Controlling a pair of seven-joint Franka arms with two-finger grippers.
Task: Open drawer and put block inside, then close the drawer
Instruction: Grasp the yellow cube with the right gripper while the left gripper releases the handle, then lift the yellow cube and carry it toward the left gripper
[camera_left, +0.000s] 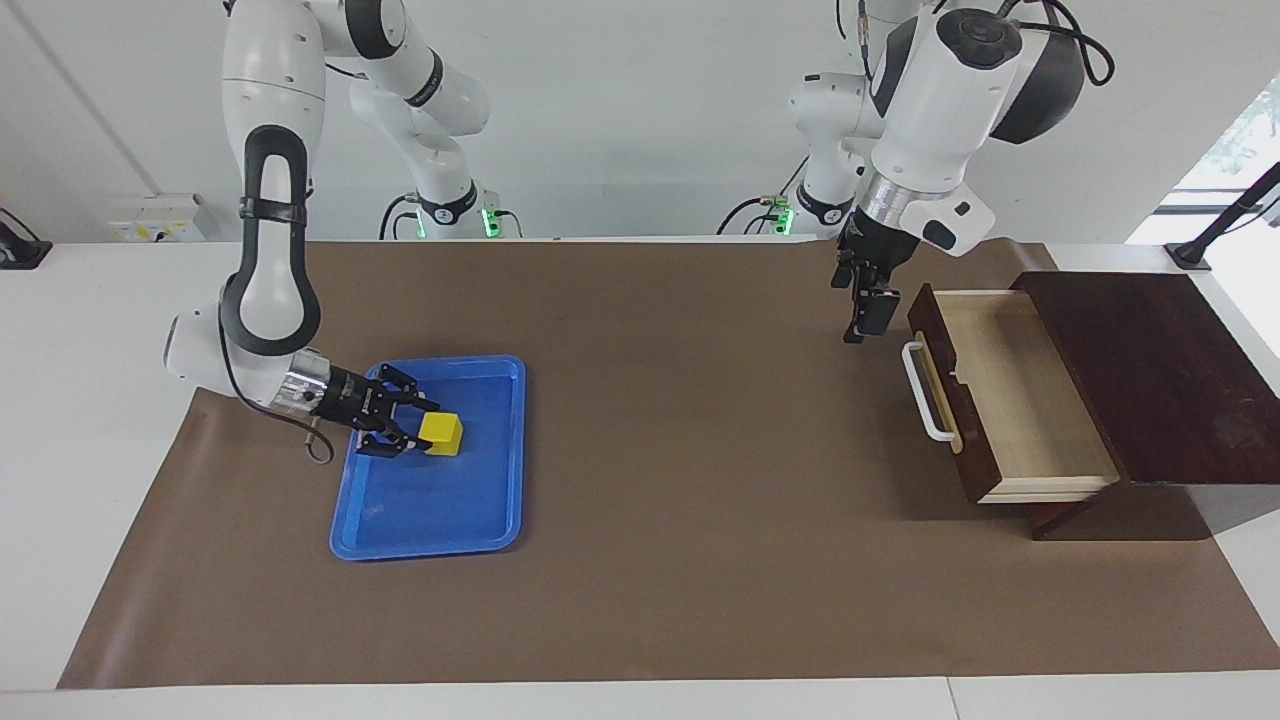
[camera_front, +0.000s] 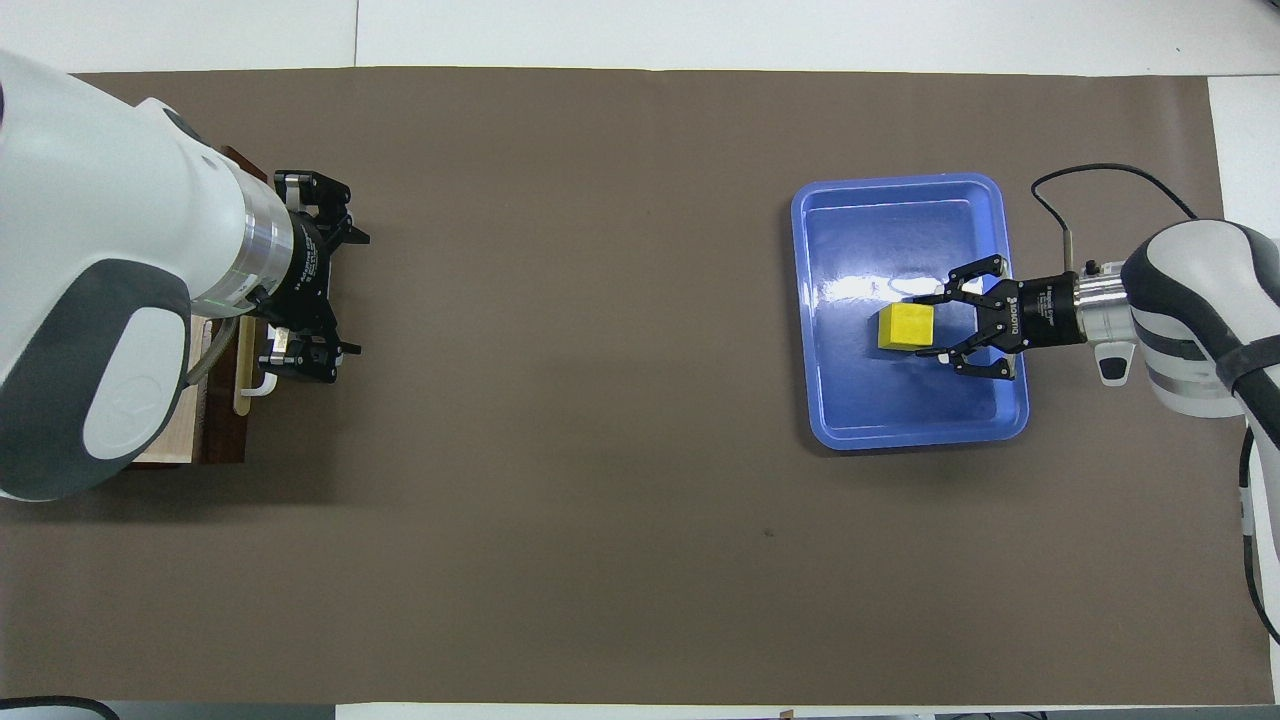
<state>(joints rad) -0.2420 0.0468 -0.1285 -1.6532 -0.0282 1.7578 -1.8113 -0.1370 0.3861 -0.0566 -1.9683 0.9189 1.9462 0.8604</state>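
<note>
The block (camera_left: 443, 432) (camera_front: 905, 326), a small yellow cube, sits in the blue tray (camera_left: 430, 520) (camera_front: 900, 410) at the right arm's end of the table. My right gripper (camera_left: 424, 431) (camera_front: 926, 326) lies low in the tray, closing on the block from its sides. The drawer (camera_left: 1010, 385) (camera_front: 224, 440) stands pulled out of its dark wooden box (camera_left: 1150, 370). Its pale inside holds nothing, and its white handle (camera_left: 926, 395) (camera_front: 246, 385) is free. My left gripper (camera_left: 858, 322) (camera_front: 348, 295) hangs open over the mat just in front of the drawer. In the overhead view the left arm covers most of the drawer.
A brown mat (camera_left: 680, 500) covers the table between the tray and the drawer. Only white table edge (camera_left: 90, 330) borders it. The right arm's cable (camera_front: 1100, 172) loops above the mat beside the tray.
</note>
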